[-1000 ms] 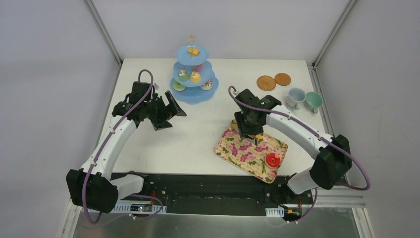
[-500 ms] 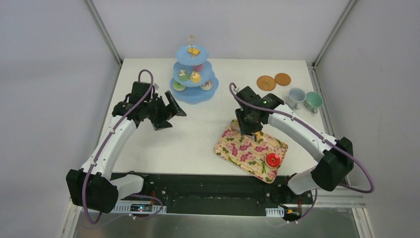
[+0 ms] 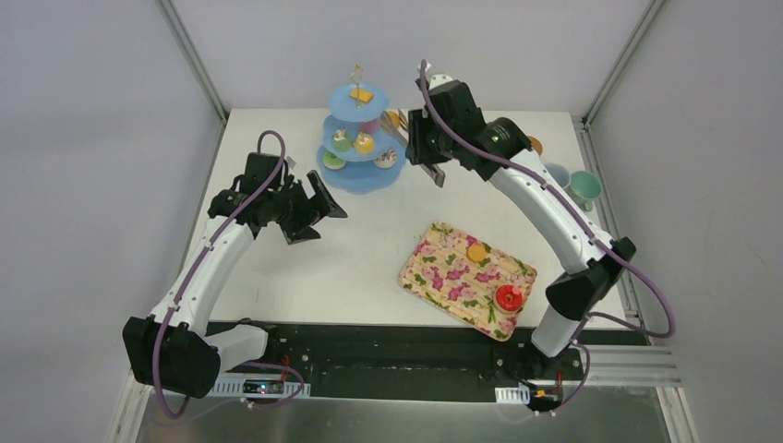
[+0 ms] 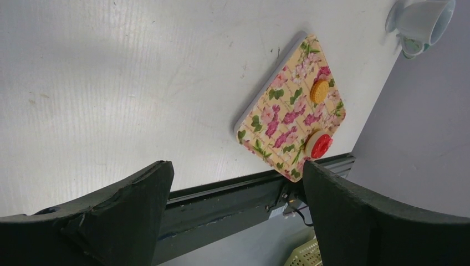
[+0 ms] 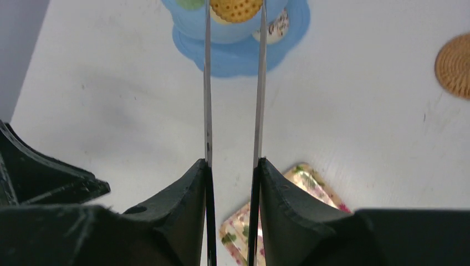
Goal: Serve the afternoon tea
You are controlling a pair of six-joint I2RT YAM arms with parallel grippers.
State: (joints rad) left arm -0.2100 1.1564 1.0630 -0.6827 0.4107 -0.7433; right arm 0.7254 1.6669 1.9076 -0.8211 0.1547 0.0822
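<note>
The right tool (image 5: 233,166) pinches a pair of metal tongs (image 5: 206,83) — their tips clasp an orange biscuit (image 5: 235,8) right at the blue tiered stand (image 5: 238,58) by the far edge of the surface (image 3: 388,231). The left tool (image 4: 235,166) gapes wide, empty. A second biscuit (image 3: 476,251) and a red donut (image 3: 509,297) lie on the flowered tray (image 3: 443,277) by the near edge.

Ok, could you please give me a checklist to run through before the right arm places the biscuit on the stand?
1. Held biscuit pinched at the tips of the tongs: ok.
2. Right fingers clamped on tongs: ok.
3. Held biscuit at the stand: ok.
4. Free spot beneath it: cannot tell.
5. Left fingers open, empty, away from stand: ok.
6. Tray emptied: not ok, tray biscuit and red donut lie on it.
</note>
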